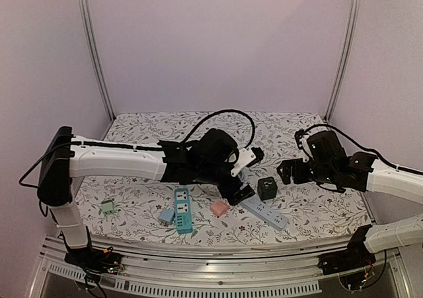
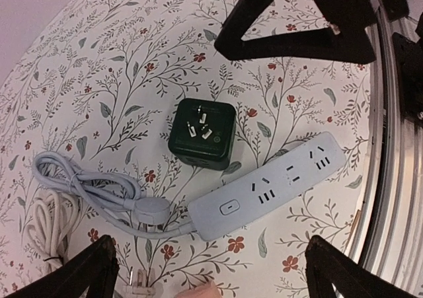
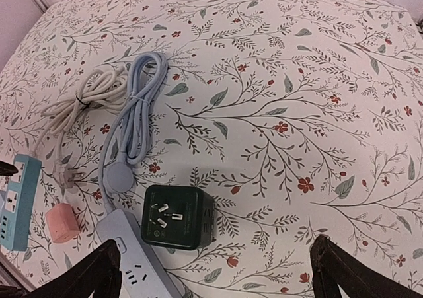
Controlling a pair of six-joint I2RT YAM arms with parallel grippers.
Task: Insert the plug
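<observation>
Fingers of left gripper and right gripper wide (both empty), green plug prongs-up beside power strip

**Layout Ahead of the Left Gripper**

The cube adapter lies on the table ahead of the left gripper, centred between its fingers. The power strip lies nearer that gripper, just beside the adapter. Its coiled cable lies toward the finger at the view's left.
</observation>
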